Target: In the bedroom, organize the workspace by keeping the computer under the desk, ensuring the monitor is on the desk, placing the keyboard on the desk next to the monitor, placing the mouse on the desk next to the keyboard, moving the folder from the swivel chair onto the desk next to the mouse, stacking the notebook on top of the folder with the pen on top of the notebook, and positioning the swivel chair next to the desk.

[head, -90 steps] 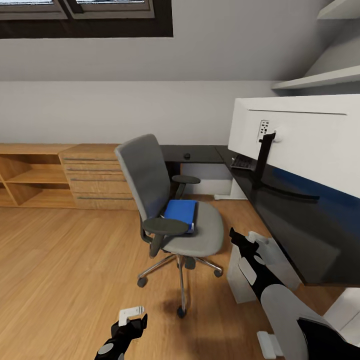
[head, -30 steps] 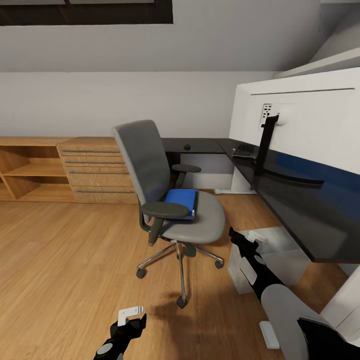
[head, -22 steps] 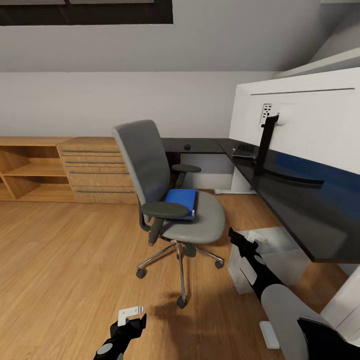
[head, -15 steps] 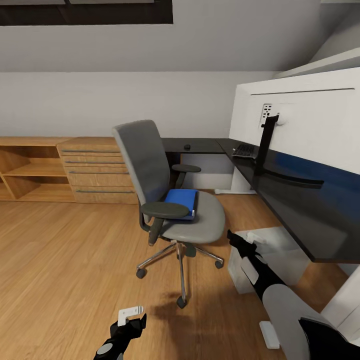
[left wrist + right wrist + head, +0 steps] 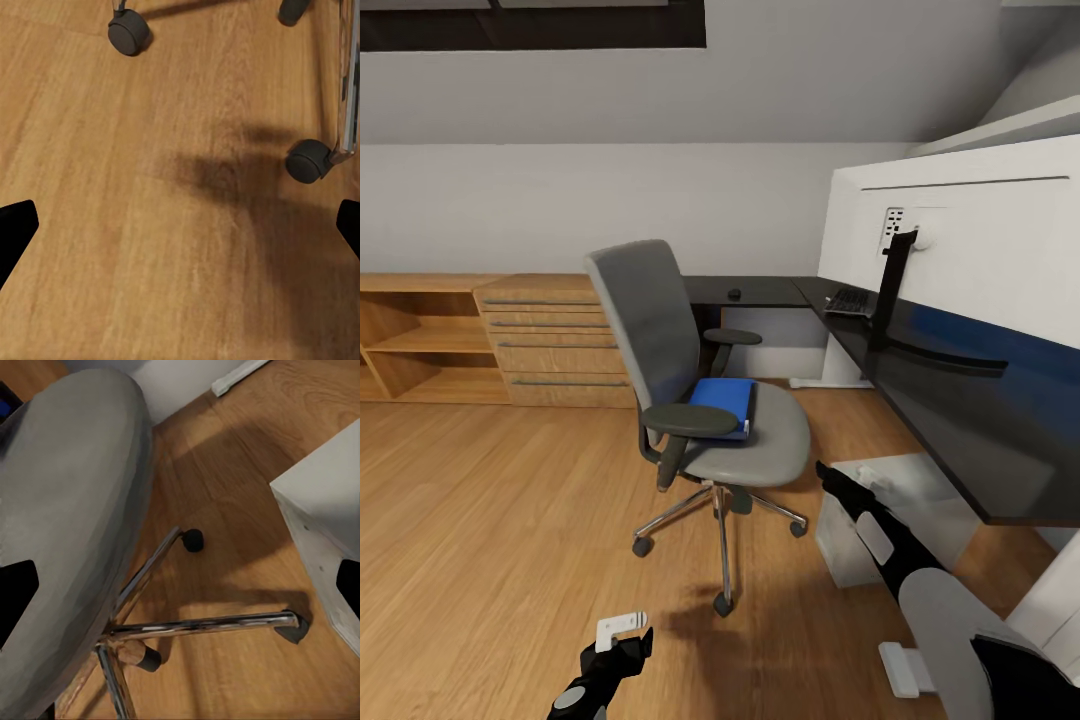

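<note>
Flat on swivel chair (image 5: pixel 750 450) seat: folder (image 5: pixel 722 403), long axis front-to-back.

I'm holding the left gripper (image 5: pixel 622 632) low in the head view, its arm reaching up from the bottom edge, black wrist with a white piece at the tip. In the left wrist view its dark fingers (image 5: pixel 15 229) are sitting wide apart. I'm extending the right arm forward, the right gripper (image 5: pixel 828 474) pointing ahead, its fingers (image 5: pixel 13 585) spread wide, nothing between them.
</note>
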You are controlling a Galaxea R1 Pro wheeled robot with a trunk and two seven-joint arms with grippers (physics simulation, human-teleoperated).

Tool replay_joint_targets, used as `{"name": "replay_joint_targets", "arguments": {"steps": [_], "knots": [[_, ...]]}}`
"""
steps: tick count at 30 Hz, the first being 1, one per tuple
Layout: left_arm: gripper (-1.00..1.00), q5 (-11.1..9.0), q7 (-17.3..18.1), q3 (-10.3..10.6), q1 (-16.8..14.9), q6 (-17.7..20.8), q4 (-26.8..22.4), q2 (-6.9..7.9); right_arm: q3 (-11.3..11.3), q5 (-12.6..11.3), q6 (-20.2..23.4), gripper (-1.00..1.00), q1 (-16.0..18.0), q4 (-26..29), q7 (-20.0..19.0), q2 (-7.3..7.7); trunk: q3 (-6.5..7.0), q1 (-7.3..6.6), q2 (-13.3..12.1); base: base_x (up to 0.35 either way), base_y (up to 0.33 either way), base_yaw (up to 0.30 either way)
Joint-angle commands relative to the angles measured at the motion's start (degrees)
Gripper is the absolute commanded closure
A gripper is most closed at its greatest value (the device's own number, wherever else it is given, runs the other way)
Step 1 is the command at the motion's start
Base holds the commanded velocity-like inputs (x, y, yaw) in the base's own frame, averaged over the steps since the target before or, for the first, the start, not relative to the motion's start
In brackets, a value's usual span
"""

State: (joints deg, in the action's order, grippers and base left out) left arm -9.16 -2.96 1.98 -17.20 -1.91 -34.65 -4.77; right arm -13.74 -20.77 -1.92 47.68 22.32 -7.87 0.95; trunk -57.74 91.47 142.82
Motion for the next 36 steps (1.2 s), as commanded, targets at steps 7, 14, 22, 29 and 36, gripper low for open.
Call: {"name": "replay_joint_targets", "arguments": {"steps": [7,14,22,29,36], "knots": [[-1.00,-0.50,-0.29,0.22,-0.02,-0.20,0.03,0.02,-0.23,-3.97,0.64,-1.00,0.05,-0.09,-1.39,0.79,-0.05,-0.01,0.02,0.012,0.000,0.000],[-1.00,-0.51,-0.22,0.22,-0.02,-0.20,0.04,0.02,-0.19,-5.10,0.74,-1.00,0.05,-0.09,-1.52,1.33,-0.05,-0.01,0.02,0.164,0.000,0.000],[-1.00,-0.51,-0.21,0.22,-0.02,-0.20,0.07,0.02,-0.23,-5.30,0.77,-1.00,0.05,-0.09,-1.57,1.55,-0.05,-0.01,0.02,0.294,0.000,0.000],[-1.00,-0.51,-0.21,0.22,-0.02,-0.20,0.10,0.02,-0.21,-5.32,0.78,-1.00,0.05,-0.09,-1.58,1.54,-0.05,-0.01,0.02,0.292,0.000,0.000],[-1.00,-0.51,-0.21,0.22,-0.02,-0.20,0.11,0.02,-0.22,-5.33,0.72,-1.00,0.05,-0.07,-1.55,1.45,-0.05,-0.01,0.02,0.107,0.000,0.000]]}}
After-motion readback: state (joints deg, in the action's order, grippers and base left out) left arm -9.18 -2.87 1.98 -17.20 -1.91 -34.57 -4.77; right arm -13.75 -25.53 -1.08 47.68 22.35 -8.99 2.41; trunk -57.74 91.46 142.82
